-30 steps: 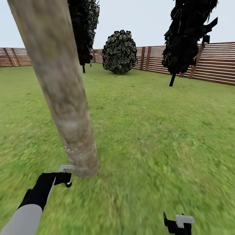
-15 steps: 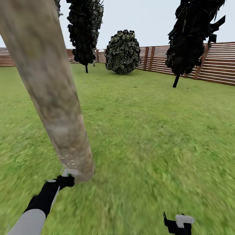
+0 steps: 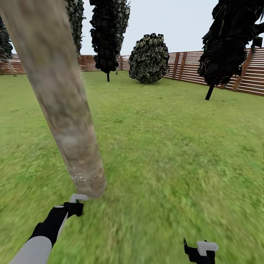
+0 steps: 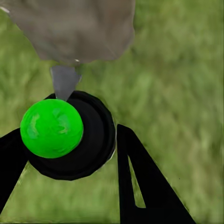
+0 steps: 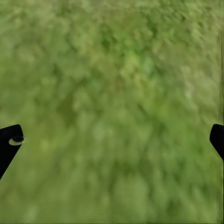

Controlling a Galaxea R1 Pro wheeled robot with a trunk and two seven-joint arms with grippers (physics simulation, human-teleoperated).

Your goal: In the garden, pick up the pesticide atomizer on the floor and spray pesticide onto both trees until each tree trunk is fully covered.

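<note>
My left gripper (image 3: 75, 207) is clamped around the pesticide atomizer (image 3: 77, 198), its grey nozzle poking out just ahead of the fingers. In the left wrist view the atomizer (image 4: 70, 135) sits between the two black fingers (image 4: 140, 182), its grey nozzle aimed at the tree trunk (image 4: 79, 28) directly ahead. That pale mottled trunk (image 3: 62, 102) rises just in front of the left gripper, leaning away to the left, with white specks near its base. My right gripper (image 3: 201, 251) hangs low, well off to the right, fingers spread wide with nothing but lawn (image 5: 112, 107) between them. Farther ahead stand dark-leaved trees (image 3: 109, 33) and the slatted wooden fence (image 3: 190, 66).
</note>
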